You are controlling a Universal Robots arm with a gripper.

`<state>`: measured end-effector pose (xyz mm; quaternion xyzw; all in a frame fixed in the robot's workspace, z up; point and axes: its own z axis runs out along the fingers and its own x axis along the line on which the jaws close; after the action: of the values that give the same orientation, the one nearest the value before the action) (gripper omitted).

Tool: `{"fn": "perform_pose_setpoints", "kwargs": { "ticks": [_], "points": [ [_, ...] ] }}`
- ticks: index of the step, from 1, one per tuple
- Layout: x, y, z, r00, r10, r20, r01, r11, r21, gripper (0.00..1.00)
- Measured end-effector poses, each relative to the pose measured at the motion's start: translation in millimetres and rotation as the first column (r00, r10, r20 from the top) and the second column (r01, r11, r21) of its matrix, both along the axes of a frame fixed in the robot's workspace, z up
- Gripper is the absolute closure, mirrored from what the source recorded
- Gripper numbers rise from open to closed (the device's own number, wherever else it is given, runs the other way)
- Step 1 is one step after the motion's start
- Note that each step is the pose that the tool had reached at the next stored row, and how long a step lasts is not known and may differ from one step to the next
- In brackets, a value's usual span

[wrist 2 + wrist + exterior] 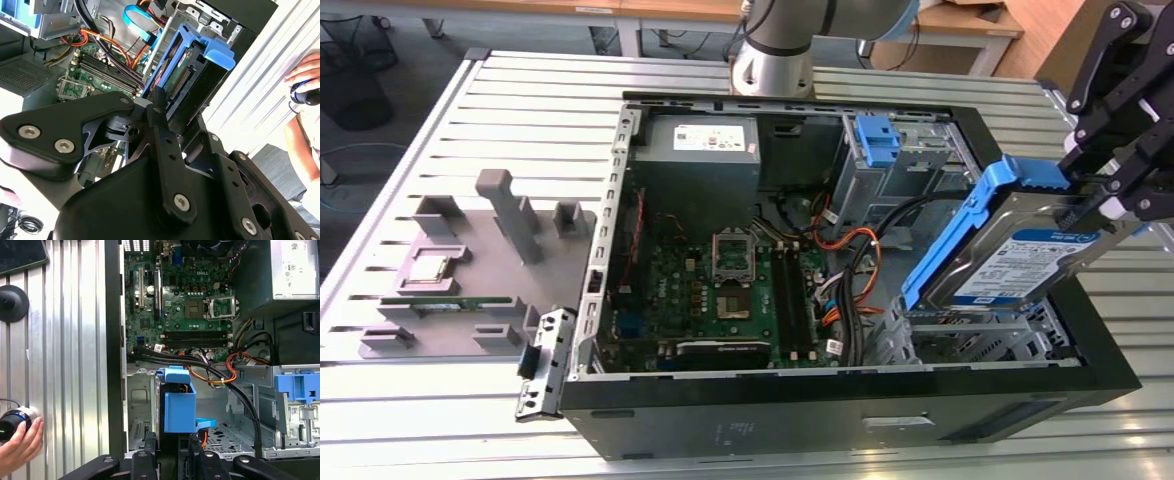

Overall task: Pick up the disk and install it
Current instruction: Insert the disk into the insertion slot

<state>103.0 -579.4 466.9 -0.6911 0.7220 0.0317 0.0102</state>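
- The pincer point(1105, 200) is pinching the disk point(1014, 250) by its upper end. In the second wrist view its black fingers point(159, 102) are pressing against the two flat faces.
- The disk is hanging tilted in the air, its white-and-blue label facing sideways and its blue rails running along the edges.
- It is hovering over the corner of the open computer case point(854, 400) at the exterior view's right, above the bare metal drive cage and not touching it.
- In the first wrist view the disk point(179, 405) is showing edge-on, just beside the cage wall.
- Inside the case, the motherboard point(734, 280) is lying flat, with the power supply point(700, 140) at the far end and orange and black cables point(841, 250) looping between them.
- A blue bracket point(874, 140) is sitting in the far bay — well apart from the disk.
- The case is resting on a ribbed metal table point(520, 90), and a grey holder point(480, 250) is standing at the exterior view's left.
- A person's hand point(20, 445) is resting on a round knob point(10, 422) on the table.
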Motion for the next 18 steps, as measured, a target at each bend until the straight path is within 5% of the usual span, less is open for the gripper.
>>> {"fn": "perform_pose_setpoints", "kwargs": {
  "ticks": [18],
  "points": [
    [4.2,0.0,-3.9,1.0000,0.000,0.0005,0.000,1.0000,0.0014,0.65]
  ]
}}
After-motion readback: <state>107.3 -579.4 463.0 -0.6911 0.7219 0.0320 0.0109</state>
